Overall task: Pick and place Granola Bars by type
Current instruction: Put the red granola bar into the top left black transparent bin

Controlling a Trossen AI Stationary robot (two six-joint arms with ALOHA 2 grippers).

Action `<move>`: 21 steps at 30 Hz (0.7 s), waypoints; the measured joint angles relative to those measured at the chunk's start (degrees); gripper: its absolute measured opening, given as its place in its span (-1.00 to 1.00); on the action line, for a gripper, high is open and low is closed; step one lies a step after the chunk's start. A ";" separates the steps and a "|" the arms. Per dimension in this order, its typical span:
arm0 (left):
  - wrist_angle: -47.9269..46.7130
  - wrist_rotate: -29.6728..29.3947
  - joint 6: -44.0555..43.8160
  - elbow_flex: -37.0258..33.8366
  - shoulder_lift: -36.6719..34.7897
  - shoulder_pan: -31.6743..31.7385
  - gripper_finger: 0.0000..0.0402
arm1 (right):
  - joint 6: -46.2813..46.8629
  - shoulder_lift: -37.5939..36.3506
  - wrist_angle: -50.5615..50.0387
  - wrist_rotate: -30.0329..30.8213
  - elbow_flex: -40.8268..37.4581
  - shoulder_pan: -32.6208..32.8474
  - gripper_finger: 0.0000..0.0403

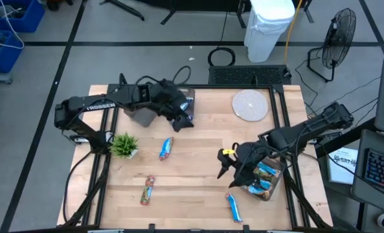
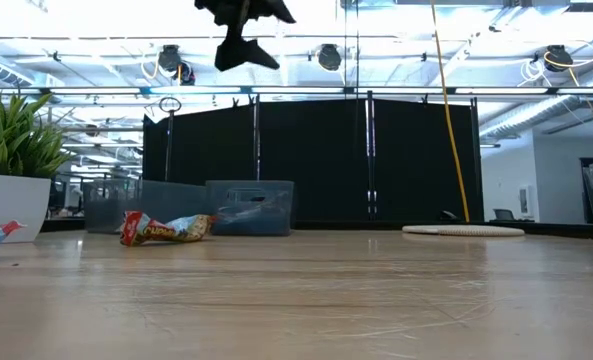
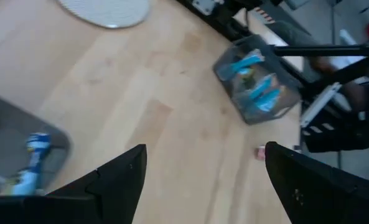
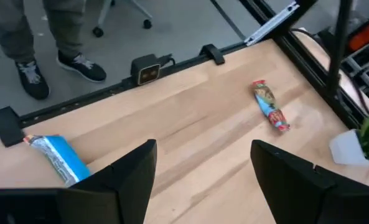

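Three granola bars lie flat on the wooden table: a blue-and-red one (image 1: 167,147) in the middle, a red one (image 1: 147,189) (image 4: 271,106) near the left front, and a blue one (image 1: 234,207) (image 4: 60,158) near the right front. At the far left stands a grey bin (image 1: 140,115) with a bar (image 3: 35,158) inside. My left gripper (image 1: 182,122) (image 3: 206,148) hovers open beside it, empty. A bin (image 1: 264,180) (image 3: 256,87) at the right holds several blue bars. Beside that bin, my right gripper (image 1: 229,176) (image 4: 204,144) hangs open and empty above the table.
A small green plant in a white pot (image 1: 124,145) stands at the left edge. A white round disc (image 1: 250,105) lies at the far right. A person's legs and shoes (image 4: 35,68) show on the floor past the table's near edge.
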 joint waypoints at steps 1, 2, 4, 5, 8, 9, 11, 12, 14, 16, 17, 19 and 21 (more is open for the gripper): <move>0.69 -0.03 -0.67 0.00 0.00 -0.63 0.62 | -0.23 0.32 0.10 -0.12 -0.05 0.30 0.26; 1.23 -0.09 -1.13 0.00 0.00 -1.17 0.61 | -0.66 0.64 0.36 -0.95 -0.28 0.63 0.26; 2.05 -0.12 -2.11 0.00 0.00 -2.17 0.59 | -1.21 1.31 0.35 -3.83 -1.14 1.65 0.26; 2.61 -0.12 -2.38 0.00 0.00 -2.64 0.58 | -1.18 1.80 0.72 -4.77 -1.78 2.32 0.26; 3.88 -0.15 -2.67 0.00 0.00 -4.17 0.55 | -0.84 3.03 2.25 -6.09 -4.37 4.68 0.26; 4.44 -0.18 -3.12 0.00 0.00 -4.70 0.54 | -0.79 3.24 2.74 -6.08 -5.49 5.64 0.26; 5.51 -0.14 -3.95 0.00 0.00 -5.87 0.53 | -0.75 3.68 6.52 -6.09 -7.78 7.18 0.26; 6.09 -0.17 -4.30 0.00 0.00 -6.49 0.52 | -0.55 3.81 8.30 -6.07 -8.92 7.92 0.26; 7.24 -0.72 -4.98 0.00 0.00 -8.00 0.53 | 1.22 3.82 10.45 -6.02 -11.33 9.42 0.26; 7.59 -2.03 -5.09 0.00 0.00 -9.60 0.54 | 2.96 4.13 14.26 -6.04 -13.54 10.25 0.26; 7.57 -3.01 -5.03 0.00 0.00 -10.45 0.55 | 3.66 4.44 15.54 -6.04 -14.44 10.47 0.26; 7.57 -4.54 -5.42 0.00 0.00 -12.04 0.56 | 5.34 5.20 16.90 -5.85 -15.98 11.03 0.26; 8.01 -4.86 -6.42 0.00 0.00 -13.60 0.55 | 6.60 6.65 17.36 -5.85 -16.57 11.42 0.26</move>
